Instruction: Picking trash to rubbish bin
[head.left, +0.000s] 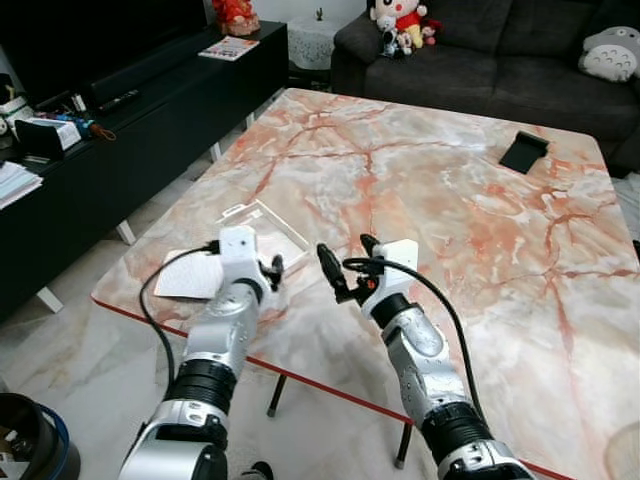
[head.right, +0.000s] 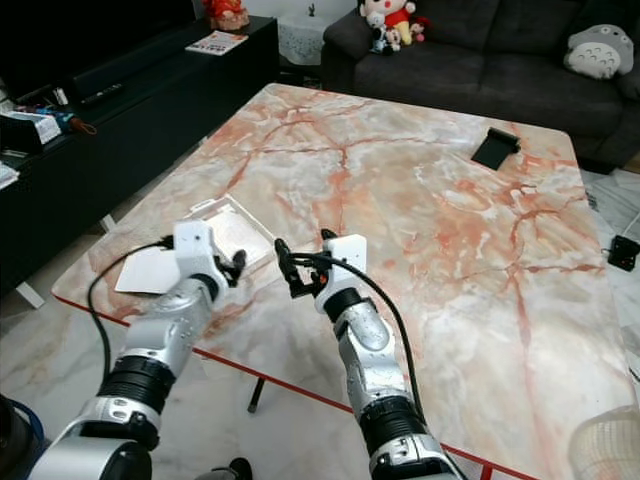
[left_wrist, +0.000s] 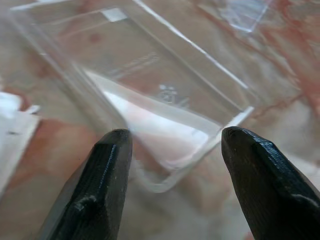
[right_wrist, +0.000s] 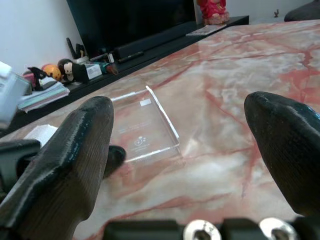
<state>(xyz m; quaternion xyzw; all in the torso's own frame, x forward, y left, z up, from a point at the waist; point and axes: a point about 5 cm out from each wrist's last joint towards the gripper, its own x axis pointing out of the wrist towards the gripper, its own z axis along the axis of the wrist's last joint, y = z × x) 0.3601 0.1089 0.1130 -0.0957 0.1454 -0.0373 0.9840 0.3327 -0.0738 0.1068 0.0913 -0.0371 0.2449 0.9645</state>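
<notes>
Left gripper (left_wrist: 172, 150): you see its fingers spread wide, hovering just above the near corner of the clear plastic tray (head.left: 264, 228) on the marble table (head.left: 470, 230), beside a white paper (head.left: 190, 275). Right gripper (head.left: 342, 262): also wide open, empty, over the table to the right of the tray.

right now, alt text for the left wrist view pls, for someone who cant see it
Two open black fingers of the left gripper frame the near corner of a clear plastic tray lying on a pink-veined marble table. The edge of a white paper lies beside the tray.
</notes>
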